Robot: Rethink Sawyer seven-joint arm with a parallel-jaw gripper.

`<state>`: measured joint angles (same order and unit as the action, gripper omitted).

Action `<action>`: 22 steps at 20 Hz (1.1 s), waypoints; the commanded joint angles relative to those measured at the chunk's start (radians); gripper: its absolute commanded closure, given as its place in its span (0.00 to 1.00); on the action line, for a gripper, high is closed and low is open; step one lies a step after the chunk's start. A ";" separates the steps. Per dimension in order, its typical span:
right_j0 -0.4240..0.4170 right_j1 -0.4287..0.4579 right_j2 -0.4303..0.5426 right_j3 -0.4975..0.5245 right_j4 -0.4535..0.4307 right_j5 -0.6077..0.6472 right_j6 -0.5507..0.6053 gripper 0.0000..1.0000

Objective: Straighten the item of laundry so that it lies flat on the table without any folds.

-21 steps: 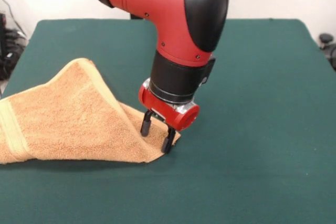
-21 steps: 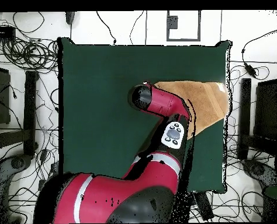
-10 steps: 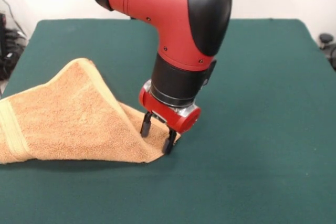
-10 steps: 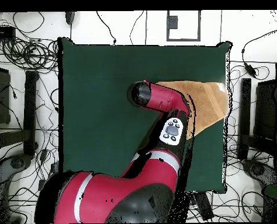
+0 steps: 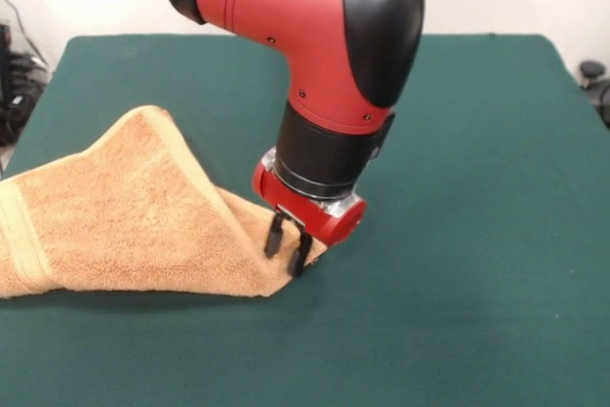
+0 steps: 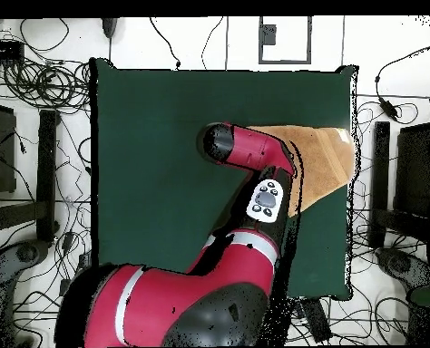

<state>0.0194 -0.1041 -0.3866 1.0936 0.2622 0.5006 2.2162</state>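
The item of laundry, a tan-orange terry towel, lies folded over itself on the left part of the dark green table. A raised ridge runs from its far peak down to its right corner. My gripper points down at that right corner, its two black fingers still apart at the towel's edge. In the overhead view the towel shows at the table's right side. There the red arm covers the gripper and part of the cloth.
The towel's pale border band reaches the table's left edge in the front view. Cables and dark equipment surround the table on the floor.
The gripper's fingers have drawn closer together at the towel's right corner; a second ago they stood wider apart astride it. The arm has shifted only slightly, and the towel has not moved.
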 commanded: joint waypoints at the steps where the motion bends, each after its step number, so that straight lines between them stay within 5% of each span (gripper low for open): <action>1: 0.036 0.082 0.076 0.020 -0.033 0.082 0.089 1.00; 11: 0.053 0.036 0.069 0.089 -0.018 0.062 0.125 1.00; 15: -0.009 -0.182 0.194 0.342 -0.017 0.135 -0.015 1.00; 22: -0.001 -0.350 0.192 0.484 -0.029 0.263 -0.026 1.00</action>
<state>0.0070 -0.2972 -0.3414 1.3309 0.2598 0.5657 2.2162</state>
